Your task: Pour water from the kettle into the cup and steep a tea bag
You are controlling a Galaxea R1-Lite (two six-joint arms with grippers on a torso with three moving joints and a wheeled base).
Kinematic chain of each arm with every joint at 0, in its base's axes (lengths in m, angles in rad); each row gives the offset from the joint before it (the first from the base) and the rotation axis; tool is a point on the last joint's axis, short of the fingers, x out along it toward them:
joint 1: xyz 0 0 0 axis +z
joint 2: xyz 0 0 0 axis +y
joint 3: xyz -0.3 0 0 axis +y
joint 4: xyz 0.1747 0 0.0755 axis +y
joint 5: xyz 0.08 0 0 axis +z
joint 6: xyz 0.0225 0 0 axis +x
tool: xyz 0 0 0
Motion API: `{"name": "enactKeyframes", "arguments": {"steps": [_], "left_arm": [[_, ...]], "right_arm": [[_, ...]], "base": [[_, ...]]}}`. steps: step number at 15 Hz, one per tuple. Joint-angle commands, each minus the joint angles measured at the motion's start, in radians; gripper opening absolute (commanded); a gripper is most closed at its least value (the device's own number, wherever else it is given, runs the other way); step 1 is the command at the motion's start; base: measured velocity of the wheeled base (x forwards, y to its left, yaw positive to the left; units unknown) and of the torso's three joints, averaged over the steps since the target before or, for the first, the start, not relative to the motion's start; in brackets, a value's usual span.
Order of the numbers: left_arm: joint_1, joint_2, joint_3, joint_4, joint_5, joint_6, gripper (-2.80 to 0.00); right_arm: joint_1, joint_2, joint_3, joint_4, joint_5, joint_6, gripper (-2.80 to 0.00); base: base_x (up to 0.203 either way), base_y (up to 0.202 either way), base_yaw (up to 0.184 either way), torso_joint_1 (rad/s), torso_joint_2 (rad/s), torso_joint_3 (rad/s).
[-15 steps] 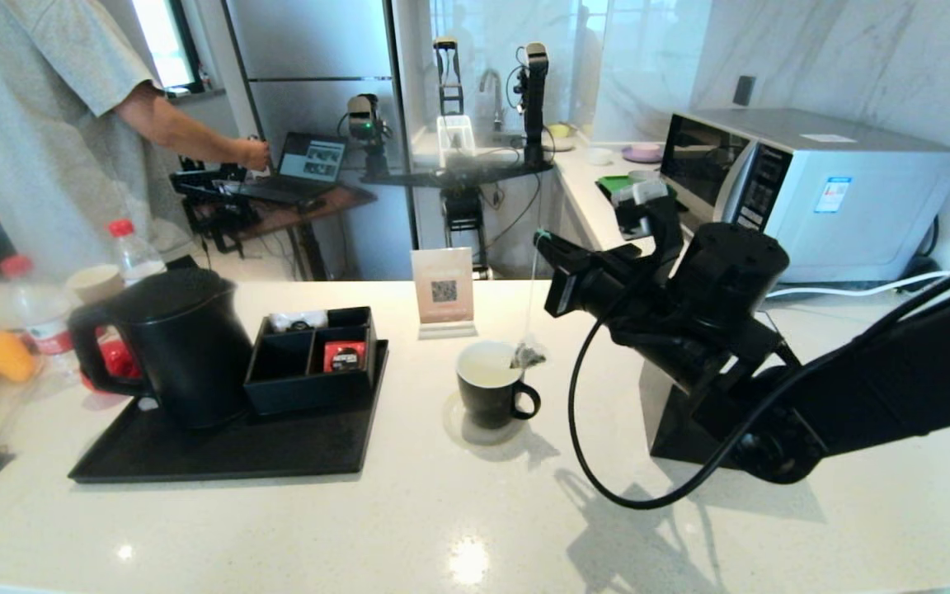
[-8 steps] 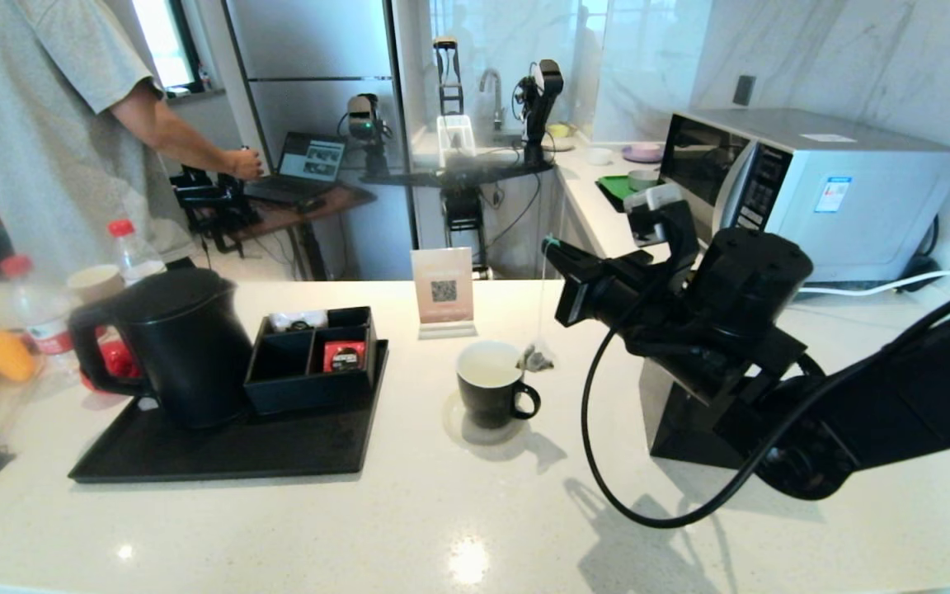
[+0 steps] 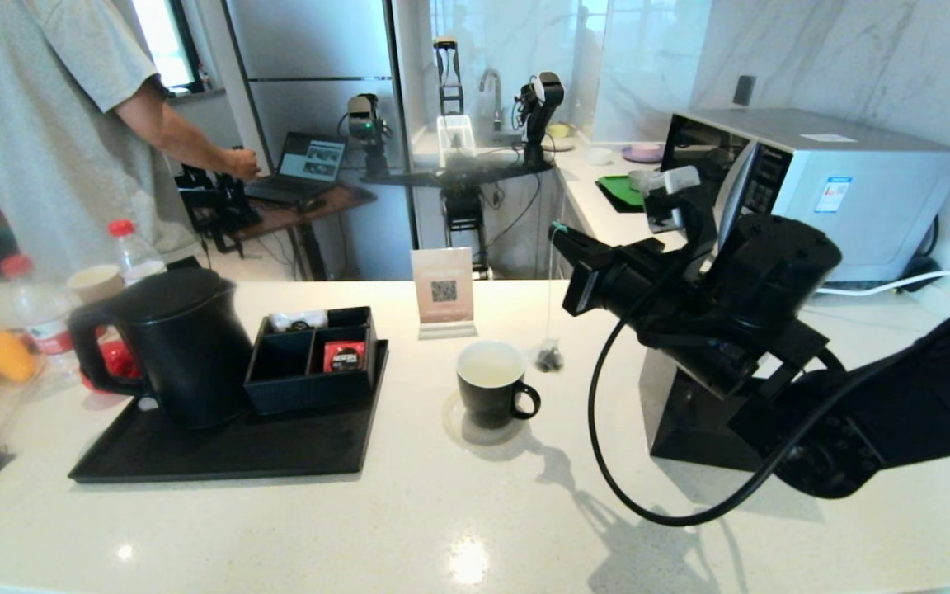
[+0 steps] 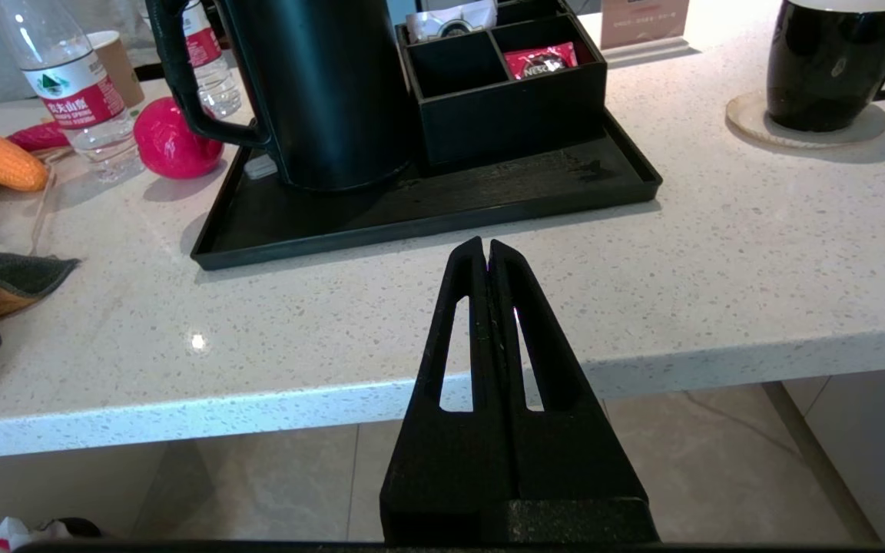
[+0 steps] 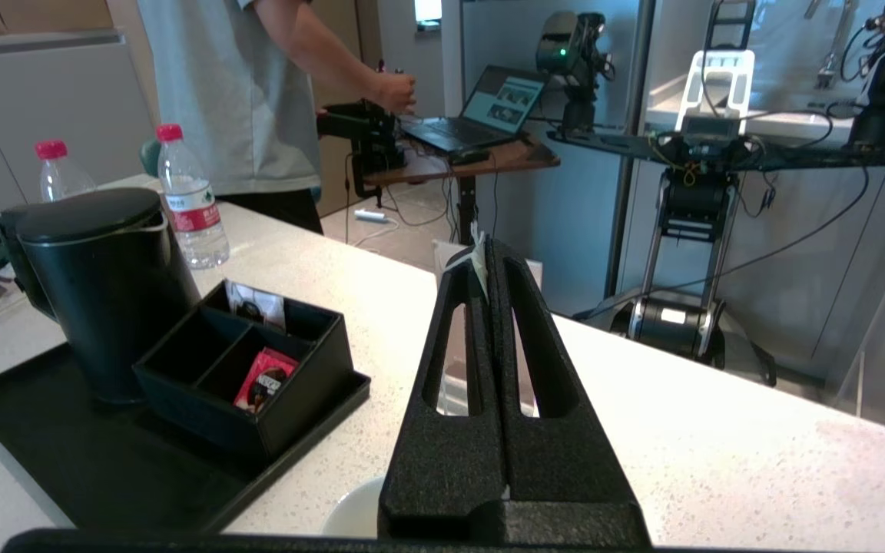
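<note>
left hand (image 4: pixel 486 250) fingers pressed together (off counter edge) | kettle (image 4: pixel 319 84) on tray (image 4: pixel 442 207) | cup (image 4: pixel 834 61) on coaster (image 4: pixel 742 127)

The tall matte-black cylindrical kettle (image 3: pixel 170 346) stands on the left part of the flat black rectangular tray (image 3: pixel 228 450), with the black divided organiser box (image 3: pixel 314 359) touching or just beside it on its right, on the same tray. To the right of the tray, apart from it, the small glossy black mug (image 3: pixel 491 388) sits on a round coaster (image 4: pixel 807 127) on the white speckled countertop (image 3: pixel 442 528). Behind the mug stands the small upright card sign (image 3: pixel 444 290). The dark tea bag (image 3: pixel 549 356) hangs on its string just right of the mug, seemingly outside the rim, below the right gripper (image 3: pixel 559 233). Left of the tray lie the clear plastic bottles (image 3: pixel 133 252). The black square box (image 3: pixel 689 421) sits right of the mug.
</note>
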Motion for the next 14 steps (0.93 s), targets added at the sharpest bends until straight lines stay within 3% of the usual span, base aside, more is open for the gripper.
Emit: {"name": "enactKeyframes", "arguments": {"steps": [1, 14], "left_arm": [[0.0, 0.0, 0.0, 0.0, 0.0, 0.0, -2.8], [0.0, 0.0, 0.0, 0.0, 0.0, 0.0, -2.8]], "right_arm": [[-0.012, -0.042, -0.002, -0.004, 0.0, 0.001, -2.8], [-0.339, -0.218, 0.056, 0.064, 0.002, 0.008, -2.8]], "base": [[0.0, 0.0, 0.0, 0.0, 0.0, 0.0], [0.0, 0.0, 0.0, 0.0, 0.0, 0.0]]}}
